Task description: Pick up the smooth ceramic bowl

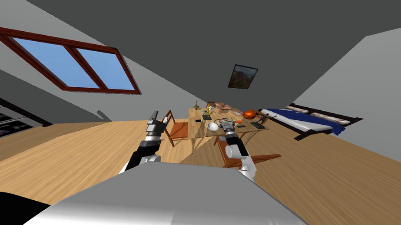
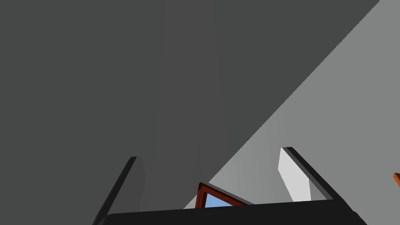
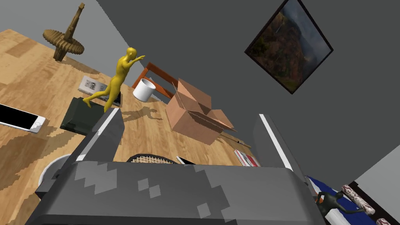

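Observation:
A plain white bowl (image 1: 212,126) rests near the front edge of a wooden table (image 1: 202,133). In the right wrist view a sliver of the bowl's rim (image 3: 50,172) peeks out beside the gripper's dark body. My right gripper (image 1: 228,125) hovers over the table just right of the bowl, apart from it. It is open (image 3: 187,115), nothing between its fingers (image 3: 109,131). My left gripper (image 1: 153,116) is raised left of the table, its fingers (image 2: 293,175) spread open and empty.
The table also carries a yellow figurine (image 3: 117,80) on a dark base, a white mug (image 3: 143,89), an open cardboard box (image 3: 195,113), a phone (image 3: 19,117) and a racket (image 3: 152,159). Wooden chairs (image 1: 177,128) flank the table. A bed (image 1: 308,120) lies to the right.

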You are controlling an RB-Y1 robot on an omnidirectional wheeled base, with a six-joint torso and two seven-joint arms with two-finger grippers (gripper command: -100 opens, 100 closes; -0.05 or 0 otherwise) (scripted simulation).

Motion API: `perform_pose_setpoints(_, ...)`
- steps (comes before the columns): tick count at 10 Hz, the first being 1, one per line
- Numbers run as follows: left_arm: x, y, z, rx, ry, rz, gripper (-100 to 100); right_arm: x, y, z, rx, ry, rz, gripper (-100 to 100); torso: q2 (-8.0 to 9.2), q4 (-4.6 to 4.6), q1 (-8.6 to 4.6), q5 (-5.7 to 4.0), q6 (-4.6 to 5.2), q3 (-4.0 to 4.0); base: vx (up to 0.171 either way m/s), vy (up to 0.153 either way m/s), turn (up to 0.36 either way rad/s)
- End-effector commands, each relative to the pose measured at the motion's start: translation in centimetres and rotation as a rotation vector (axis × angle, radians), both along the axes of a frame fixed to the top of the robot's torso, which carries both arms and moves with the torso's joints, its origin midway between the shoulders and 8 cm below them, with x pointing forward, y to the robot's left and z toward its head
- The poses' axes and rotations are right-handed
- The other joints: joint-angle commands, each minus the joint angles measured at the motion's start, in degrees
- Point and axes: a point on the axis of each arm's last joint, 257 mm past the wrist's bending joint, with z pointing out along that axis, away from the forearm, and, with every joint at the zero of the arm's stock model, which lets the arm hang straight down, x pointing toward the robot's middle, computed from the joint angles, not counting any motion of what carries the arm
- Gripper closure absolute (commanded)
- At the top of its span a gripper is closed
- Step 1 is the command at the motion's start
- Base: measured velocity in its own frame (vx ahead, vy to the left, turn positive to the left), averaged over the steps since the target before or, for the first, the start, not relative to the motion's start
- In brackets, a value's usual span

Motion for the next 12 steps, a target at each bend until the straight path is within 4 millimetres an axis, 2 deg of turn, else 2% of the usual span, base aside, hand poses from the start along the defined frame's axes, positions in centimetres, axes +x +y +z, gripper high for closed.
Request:
perform_pose_setpoints(1, 0.0, 0.0, 0.0, 0.000, 0.000, 0.000, 0, 0.1, -0.1, -0.1, 0.032, 0.011, 0.009, -100, 0.00, 0.00, 0.00, 0.00, 0.00, 0.00, -0.008, 0.007, -0.002)
perform_pose_setpoints(2, 0.0, 0.0, 0.0, 0.000, 0.000, 0.000, 0, 1.1, -0.3, -1.7, 0.092, 0.066, 0.024, -100, -0.02, 0.00, -0.03, 0.00, 0.00, -0.01, -0.015, 0.018, 0.037)
perform_pose_setpoints(4, 0.0, 0.0, 0.0, 0.000, 0.000, 0.000, 0, 1.1, -0.3, -1.7, 0.128, 0.067, 0.032, -100, -0.01, -0.01, 0.01, 0.00, 0.00, -0.01, -0.011, 0.015, 0.008)
perform_pose_setpoints(5, 0.0, 0.0, 0.0, 0.000, 0.000, 0.000, 0, 2.0, -0.5, -3.3, 0.184, 0.123, 0.044, -100, -0.03, 0.00, -0.02, 0.00, 0.01, -0.01, -0.010, 0.014, 0.029)
perform_pose_setpoints(7, 0.0, 0.0, 0.0, 0.000, 0.000, 0.000, 0, 2.0, -0.5, -3.3, 0.225, 0.124, 0.052, -100, -0.03, -0.01, -0.01, 0.00, 0.01, -0.02, -0.008, 0.013, 0.013)
perform_pose_setpoints(8, 0.0, 0.0, 0.0, 0.000, 0.000, 0.000, 0, 2.8, -0.7, -5.0, 0.282, 0.182, 0.061, -100, -0.03, -0.01, -0.02, 0.00, 0.01, -0.02, -0.008, 0.020, 0.045)
perform_pose_setpoints(10, 0.0, 0.0, 0.0, 0.000, 0.000, 0.000, 0, 2.8, -0.7, -5.0, 0.323, 0.182, 0.068, -100, -0.04, -0.01, 0.00, 0.00, 0.00, -0.02, -0.006, 0.013, 0.006)
perform_pose_setpoints(11, 0.0, 0.0, 0.0, 0.000, 0.000, 0.000, 0, 3.5, -1.0, -6.6, 0.381, 0.241, 0.073, -100, -0.05, -0.01, -0.03, 0.00, 0.01, -0.03, -0.001, 0.015, 0.037)
perform_pose_setpoints(12, 0.0, 0.0, 0.0, 0.000, 0.000, 0.000, 0, 3.5, -1.0, -6.6, 0.407, 0.241, 0.076, -100, -0.06, -0.02, -0.01, 0.00, -0.01, -0.04, 0.000, 0.016, 0.025)
